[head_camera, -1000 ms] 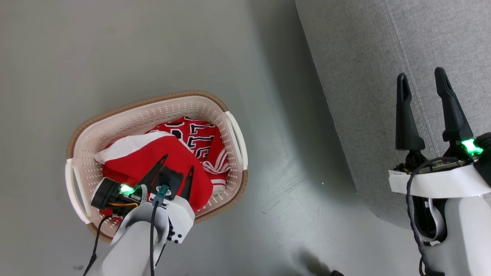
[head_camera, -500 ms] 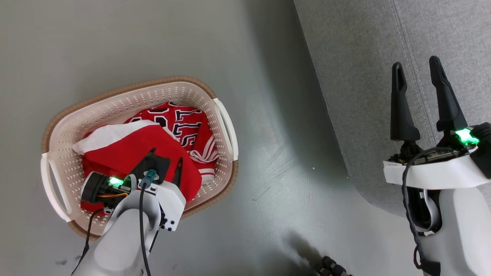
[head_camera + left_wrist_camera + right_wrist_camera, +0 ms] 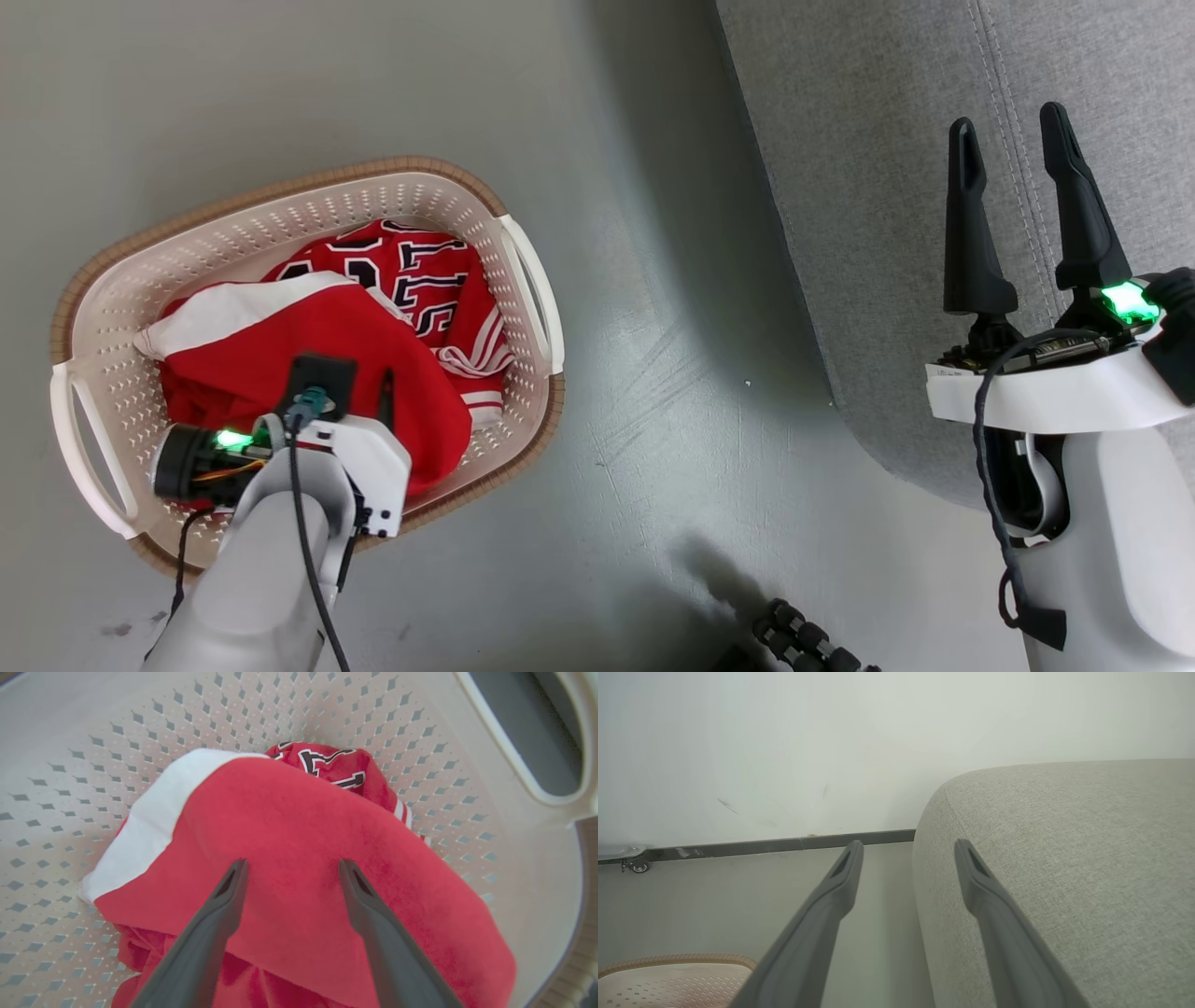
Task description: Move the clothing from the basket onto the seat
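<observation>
Currently the left gripper hangs over the clothing heaped in the basket — its 2 fingers apart, tips at the red cloth, contact unclear. The right gripper hovers over the seat edge — fingers apart, empty. The basket stands on the floor near the seat.

The cream-white perforated plastic basket has most of its bottom hidden beneath the red clothing. The garment with black-and-white block letters lies half under the plain one, its lettering partly covered. The left arm's white wrist housing covers most of the left gripper, one of its jaws wholly. The large light-grey woven-fabric seat runs off the top and right edges. A dark ribbed object is cut by the bottom edge, unidentifiable.
</observation>
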Robot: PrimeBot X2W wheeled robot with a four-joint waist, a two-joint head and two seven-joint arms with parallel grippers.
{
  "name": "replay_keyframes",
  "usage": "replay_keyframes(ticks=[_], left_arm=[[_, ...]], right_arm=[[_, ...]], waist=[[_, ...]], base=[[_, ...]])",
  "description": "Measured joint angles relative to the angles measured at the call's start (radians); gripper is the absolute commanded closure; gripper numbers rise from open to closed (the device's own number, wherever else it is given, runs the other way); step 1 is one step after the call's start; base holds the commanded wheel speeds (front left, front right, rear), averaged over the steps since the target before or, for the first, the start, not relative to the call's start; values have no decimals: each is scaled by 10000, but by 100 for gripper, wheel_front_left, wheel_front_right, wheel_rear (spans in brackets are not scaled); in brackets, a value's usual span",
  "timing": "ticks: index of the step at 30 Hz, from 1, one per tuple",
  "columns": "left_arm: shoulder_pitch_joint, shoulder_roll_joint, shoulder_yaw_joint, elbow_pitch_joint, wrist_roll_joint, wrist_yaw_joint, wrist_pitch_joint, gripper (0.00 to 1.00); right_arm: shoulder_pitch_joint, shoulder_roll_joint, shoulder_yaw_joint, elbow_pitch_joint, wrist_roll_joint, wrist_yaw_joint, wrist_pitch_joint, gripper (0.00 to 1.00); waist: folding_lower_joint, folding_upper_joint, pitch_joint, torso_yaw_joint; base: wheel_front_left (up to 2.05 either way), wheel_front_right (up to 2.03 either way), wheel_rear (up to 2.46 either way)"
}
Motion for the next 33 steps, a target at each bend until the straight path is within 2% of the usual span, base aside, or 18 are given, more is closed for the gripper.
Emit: replay_keyframes(ticks=[7, 10, 16, 22, 33], left_arm=[[-224, 127, 364, 165, -150, 577, -13, 0], [-359, 159, 437, 274, -205, 654, -40, 0], [-372, -63, 546, 506, -491, 635, -36, 0], [-372, -458, 581, 656, -692, 370, -36, 0], [-548, -464, 581, 1189, -708, 295, 12, 0]], right_arm=[[-181, -2, 27, 184, 0, 0, -84, 0], [-195, -2, 29, 245, 0, 0, -86, 0], [-358, -2, -8, 343, -4, 0, -90, 0], [-357, -2, -119, 489, -109, 0, -100, 0], [-347, -2, -176, 347, -483, 0, -102, 0]], waist=[[0, 0, 207, -26], [0, 0, 257, -6], [0, 0, 273, 66], [0, 0, 221, 149], [0, 0, 344, 204]], base=[[0, 0, 0], [0, 0, 0], [0, 0, 0], [0, 0, 0], [0, 0, 0]])
